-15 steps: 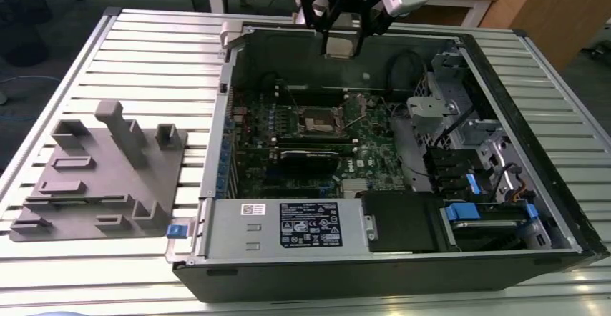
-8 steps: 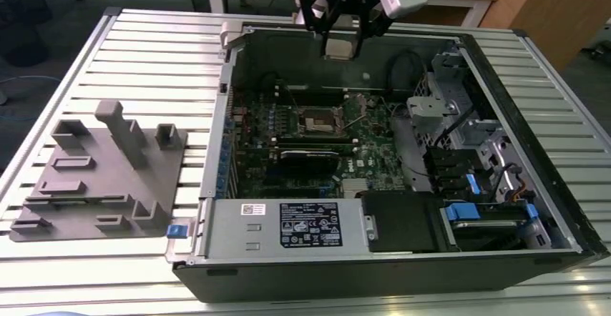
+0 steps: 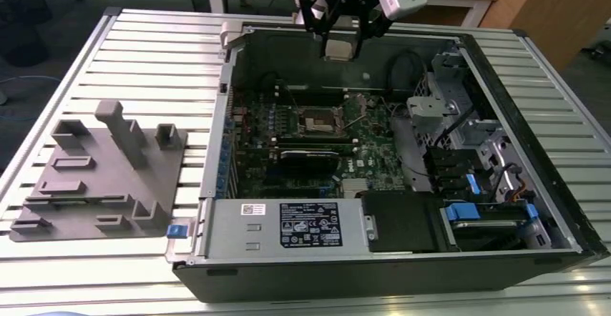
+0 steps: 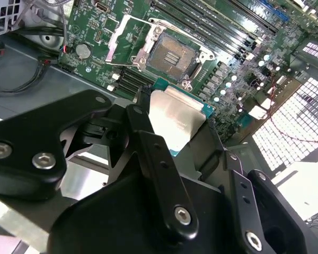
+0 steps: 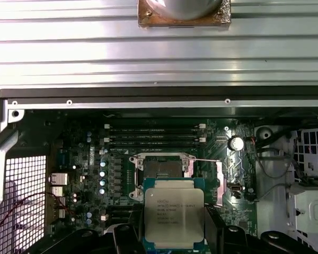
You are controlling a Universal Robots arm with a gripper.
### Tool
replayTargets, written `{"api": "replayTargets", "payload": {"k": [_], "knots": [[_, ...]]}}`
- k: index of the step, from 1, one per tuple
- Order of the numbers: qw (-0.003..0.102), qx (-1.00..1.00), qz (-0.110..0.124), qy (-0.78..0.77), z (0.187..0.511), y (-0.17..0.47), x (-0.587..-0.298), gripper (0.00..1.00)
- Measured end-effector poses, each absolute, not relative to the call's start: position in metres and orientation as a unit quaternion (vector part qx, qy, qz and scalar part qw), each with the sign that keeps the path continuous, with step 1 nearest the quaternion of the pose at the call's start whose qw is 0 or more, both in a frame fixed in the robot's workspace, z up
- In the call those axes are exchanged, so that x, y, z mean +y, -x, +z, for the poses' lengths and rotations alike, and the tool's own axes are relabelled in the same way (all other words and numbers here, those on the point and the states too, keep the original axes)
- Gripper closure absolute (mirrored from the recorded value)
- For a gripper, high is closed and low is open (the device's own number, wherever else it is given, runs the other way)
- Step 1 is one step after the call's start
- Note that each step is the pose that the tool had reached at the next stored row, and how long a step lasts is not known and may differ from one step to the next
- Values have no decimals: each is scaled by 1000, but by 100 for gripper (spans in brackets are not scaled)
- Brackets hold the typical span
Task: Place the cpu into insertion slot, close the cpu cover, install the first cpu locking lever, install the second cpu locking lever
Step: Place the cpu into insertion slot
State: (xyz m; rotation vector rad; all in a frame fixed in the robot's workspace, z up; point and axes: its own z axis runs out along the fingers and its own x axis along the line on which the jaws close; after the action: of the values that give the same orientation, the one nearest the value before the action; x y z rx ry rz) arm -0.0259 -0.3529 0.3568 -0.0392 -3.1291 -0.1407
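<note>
Grips the cpu (image 5: 173,211) tight in the gripper (image 3: 340,43), hangs high above the computer case (image 3: 214,180) in the exterior view, overlaps the rim of the bare insertion slot (image 5: 161,170) in the first wrist view, stands apart from it in the second.

The case (image 3: 382,262) lies on the table (image 3: 143,44); a fixture (image 3: 96,166) sits beside it at the exterior view's left; the slot (image 3: 322,121) is on the board (image 3: 374,151) inside the case; the cpu (image 3: 338,48) is above the case, in the gripper (image 3: 339,43).
</note>
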Motion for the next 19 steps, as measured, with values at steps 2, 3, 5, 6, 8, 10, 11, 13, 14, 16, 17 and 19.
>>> {"api": "replayTargets", "payload": {"k": [2,3,5,6,8,10,11,13,14,16,17,19], "knots": [[4,-999,-45,12,355,26,-353,46],[4,-999,-45,12,354,26,-353,46],[4,-999,-45,12,354,26,-353,46],[4,-999,-45,12,354,26,-353,46],[4,-999,-45,12,354,26,-353,46],[4,-999,-45,12,352,26,-353,46],[4,-999,-45,12,351,26,-353,46],[4,-999,-45,12,350,26,-353,46],[4,-999,-45,12,349,26,-353,46],[4,-999,-45,12,349,26,-353,46],[3,-999,-45,12,349,26,-353,46],[3,-999,-45,12,348,27,-353,46]]}}
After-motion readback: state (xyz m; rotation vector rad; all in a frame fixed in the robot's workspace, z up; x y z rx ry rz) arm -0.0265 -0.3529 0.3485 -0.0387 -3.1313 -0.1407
